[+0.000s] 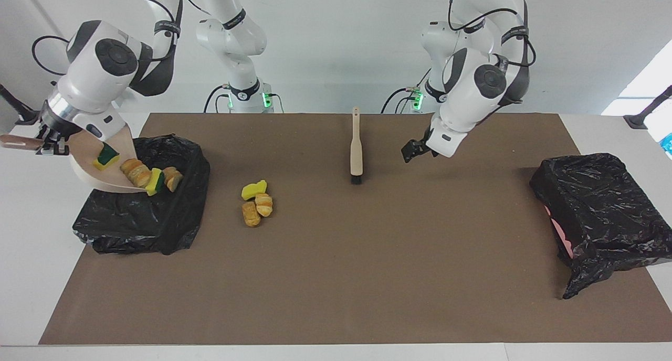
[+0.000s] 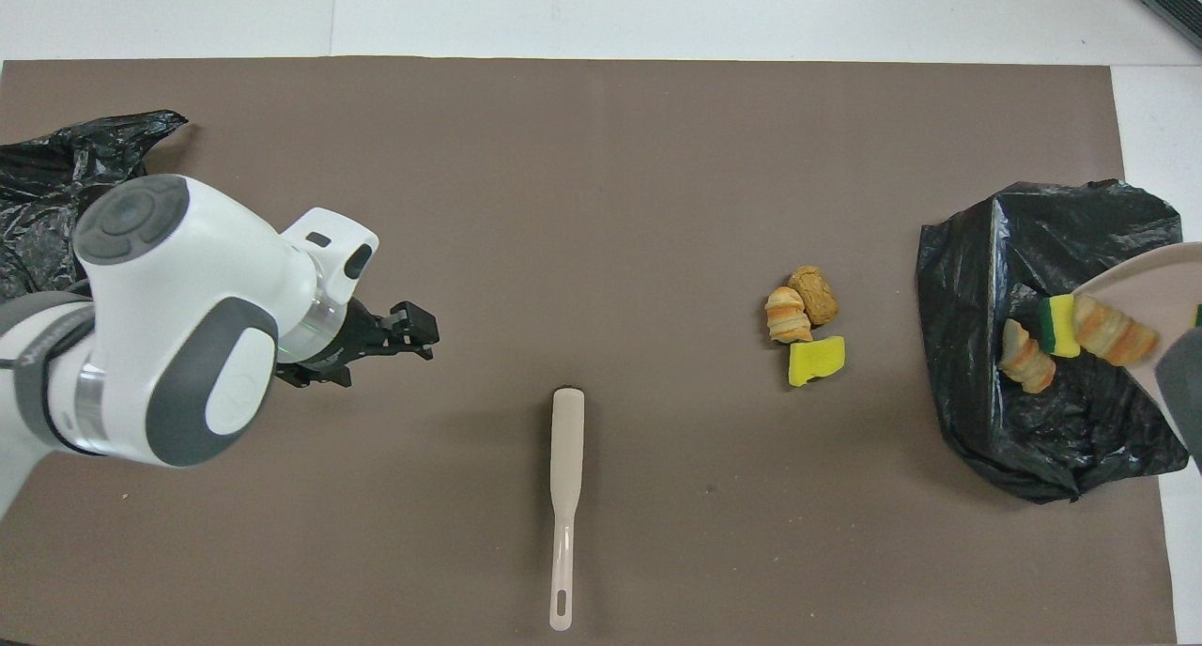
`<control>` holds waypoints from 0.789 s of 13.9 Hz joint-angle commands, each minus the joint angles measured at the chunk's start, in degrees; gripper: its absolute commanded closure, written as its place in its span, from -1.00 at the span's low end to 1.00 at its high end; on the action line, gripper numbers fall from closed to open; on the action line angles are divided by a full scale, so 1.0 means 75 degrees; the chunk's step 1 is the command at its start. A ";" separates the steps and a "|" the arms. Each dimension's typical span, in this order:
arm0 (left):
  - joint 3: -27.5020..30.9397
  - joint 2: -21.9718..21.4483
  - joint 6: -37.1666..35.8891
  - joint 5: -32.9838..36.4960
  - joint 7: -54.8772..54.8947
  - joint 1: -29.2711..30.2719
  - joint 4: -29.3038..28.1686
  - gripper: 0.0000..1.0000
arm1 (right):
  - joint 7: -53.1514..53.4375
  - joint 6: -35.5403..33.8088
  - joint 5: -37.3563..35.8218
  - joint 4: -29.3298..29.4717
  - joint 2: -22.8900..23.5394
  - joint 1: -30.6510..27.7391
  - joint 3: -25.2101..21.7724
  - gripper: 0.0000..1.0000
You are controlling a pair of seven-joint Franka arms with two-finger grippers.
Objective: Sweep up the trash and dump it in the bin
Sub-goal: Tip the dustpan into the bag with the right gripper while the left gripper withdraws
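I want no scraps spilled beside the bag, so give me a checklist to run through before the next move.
1. Dustpan tilted over the bin: ok.
2. Right gripper shut on the dustpan handle: ok.
3. Scraps sliding off the lip over the bin: ok.
4. Dustpan emptied: not ok.
5. Pile of three scraps swept up: not ok.
6. Brush lying on the mat, left gripper clear of it: ok.
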 commanded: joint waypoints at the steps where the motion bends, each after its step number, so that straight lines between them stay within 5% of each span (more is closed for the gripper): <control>1: -0.0086 0.0175 -0.0865 0.0279 0.0648 0.0666 0.0814 -1.00 | 0.0140 0.0095 -0.0588 -0.0266 -0.0255 0.0036 -0.0007 1.00; 11: -0.0074 0.0034 -0.2248 0.1145 0.3439 0.2004 0.2220 -1.00 | 0.3518 -0.1194 -0.1527 -0.1262 -0.0817 0.0282 0.0005 1.00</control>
